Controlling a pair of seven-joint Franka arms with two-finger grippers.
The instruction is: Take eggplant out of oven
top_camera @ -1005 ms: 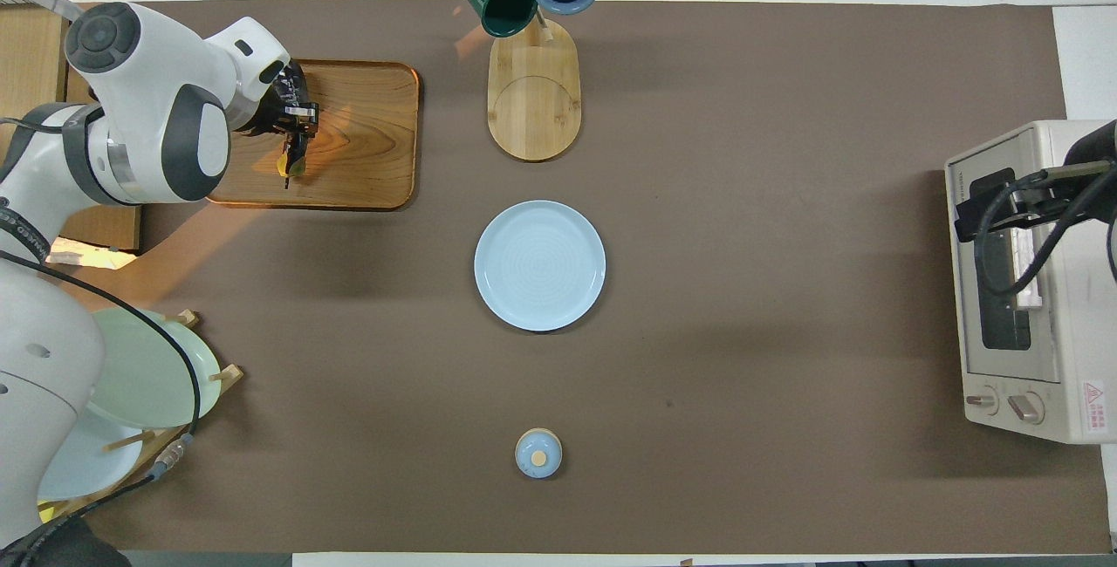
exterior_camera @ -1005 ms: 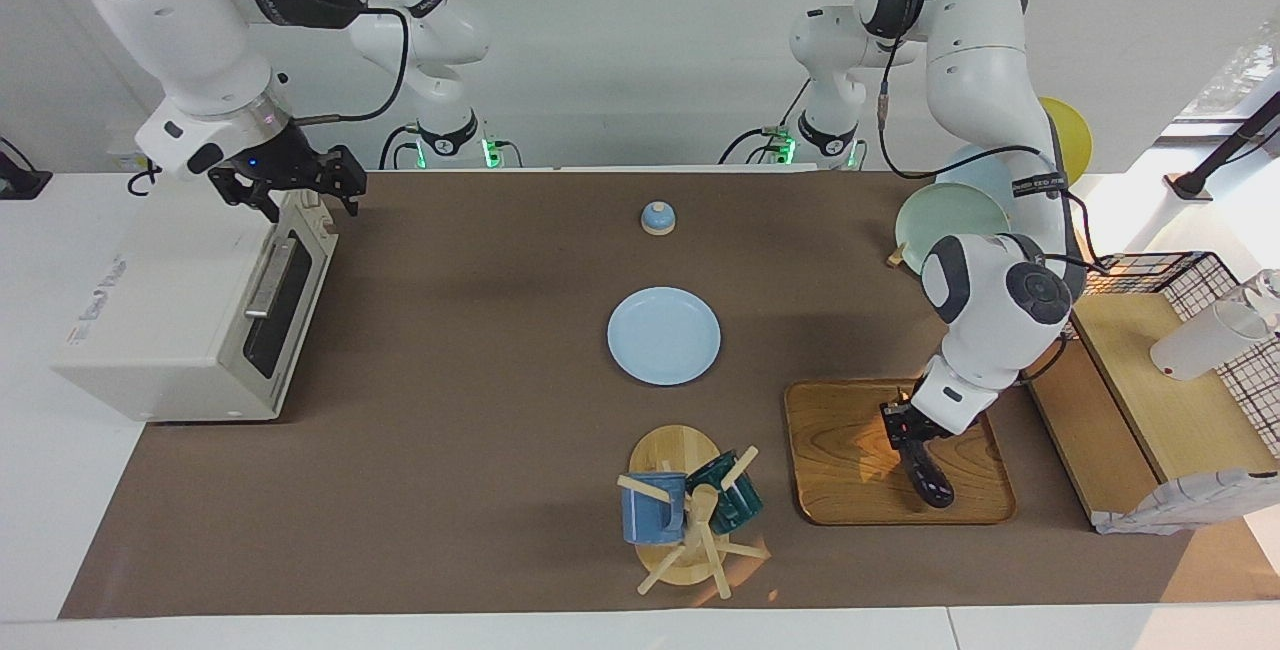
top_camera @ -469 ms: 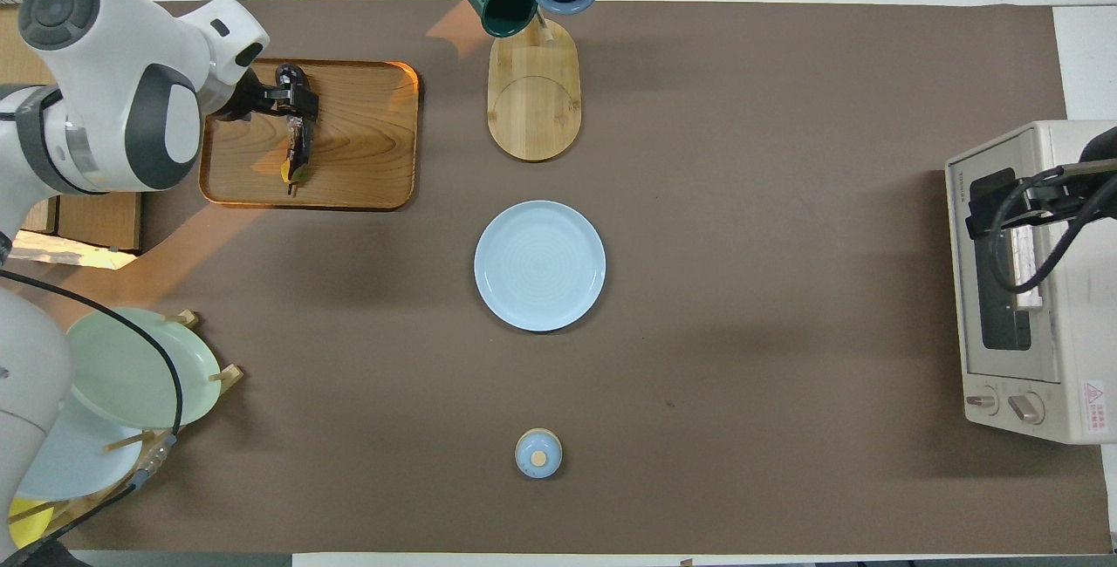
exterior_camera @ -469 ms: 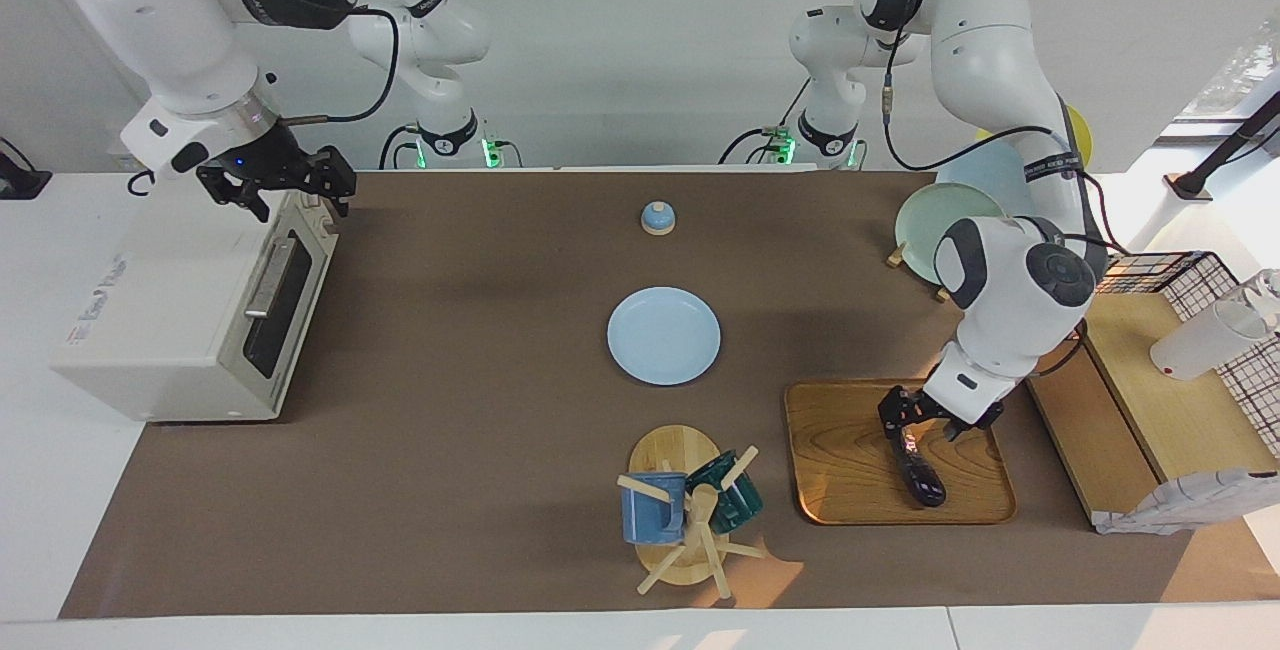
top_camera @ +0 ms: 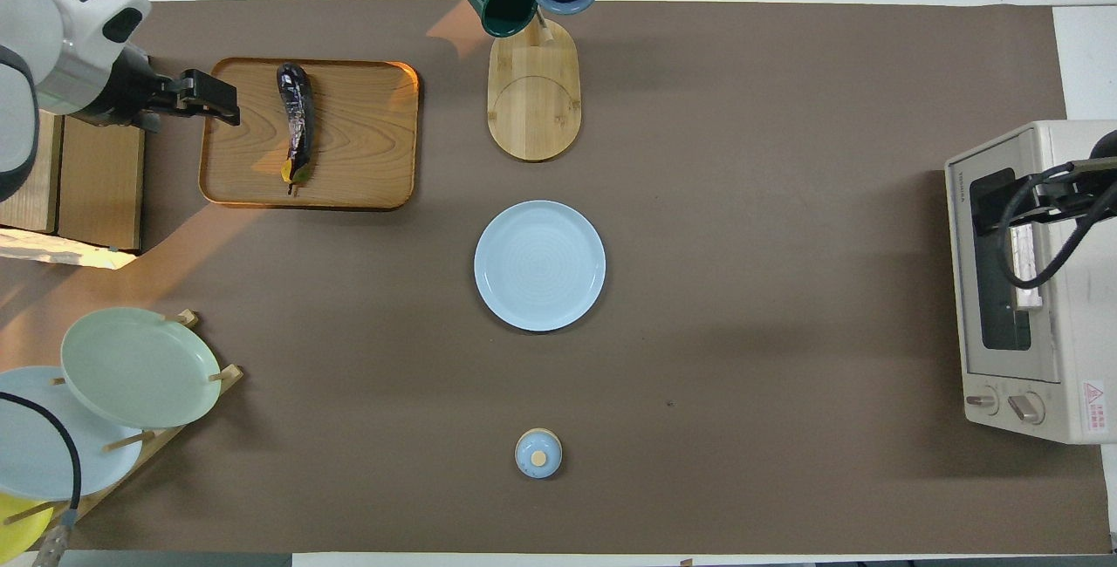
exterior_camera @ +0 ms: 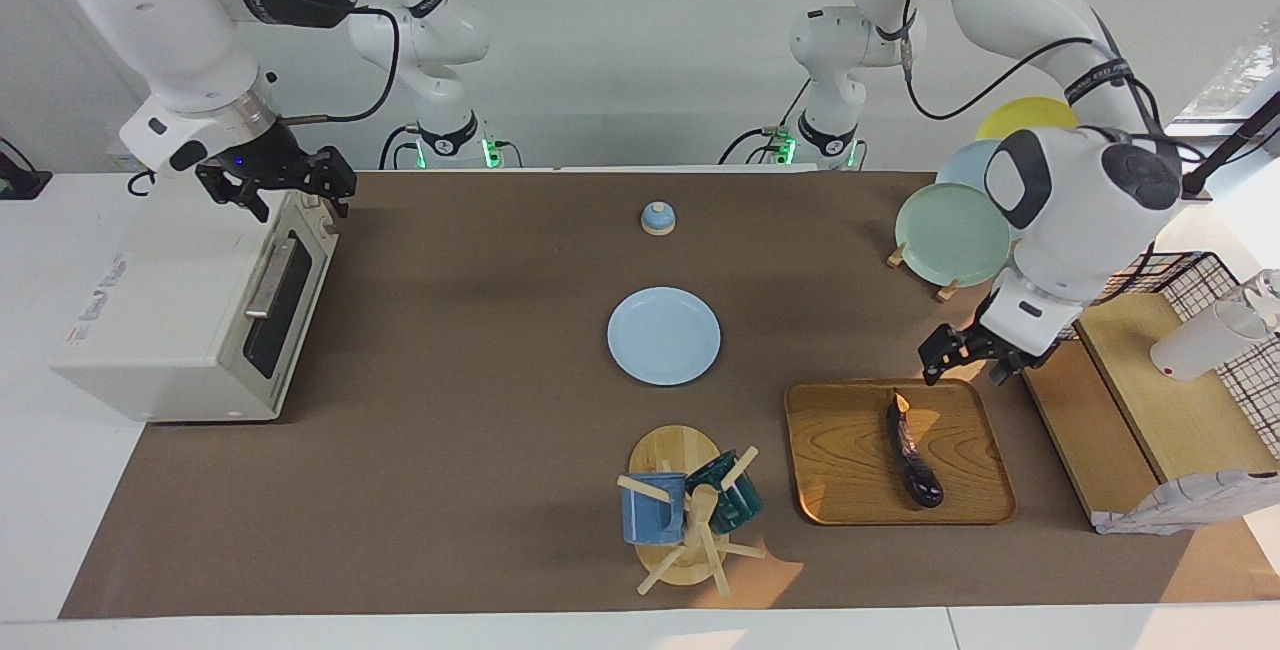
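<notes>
Left gripper (top_camera: 209, 96), fingers spread wide and holding nothing, has let go of the slender dark purple eggplant (top_camera: 295, 122) and lifted away. It now hovers over the edge of the rectangular wooden tray (top_camera: 366, 166) toward the left arm's end of the table. The eggplant lies flat on that tray, well apart from the oven, so the task looks finished bar pulling the arms back.

Toward the middle stand a wooden mug stand (top_camera: 532, 105), a round pale blue plate (top_camera: 539, 266) and, nearer the robots, a small blue knobbed lid (top_camera: 538, 452); none stands in the way.

At the right arm's end, the boxy white toaster oven (top_camera: 1030, 201) has its door shut. The right gripper (exterior_camera: 285, 192), fingers apart and empty, waits over its top front edge.
</notes>
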